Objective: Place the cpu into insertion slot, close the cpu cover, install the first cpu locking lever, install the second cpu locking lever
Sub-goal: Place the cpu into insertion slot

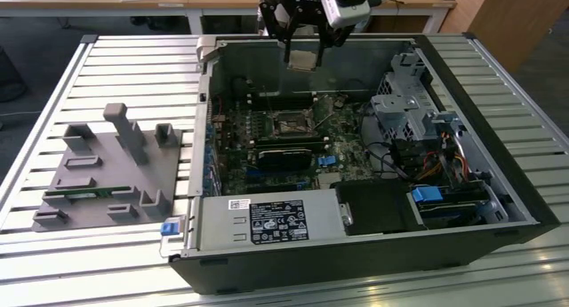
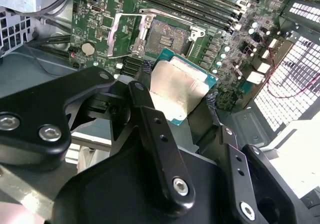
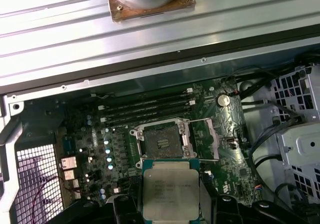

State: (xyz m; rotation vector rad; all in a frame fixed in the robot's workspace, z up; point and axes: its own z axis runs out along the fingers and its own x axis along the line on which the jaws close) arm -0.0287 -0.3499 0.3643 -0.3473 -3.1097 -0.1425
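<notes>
cpu | clamped in claw (2 fingers touching) | apart from insertion slot

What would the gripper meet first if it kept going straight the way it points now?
Probably the open insertion slot on the motherboard, with the held cpu touching first; depth is unclear.

cpu top dull smooth silvery metal; cpu cover shiny bare metal; table ribbed matt metal.
</notes>
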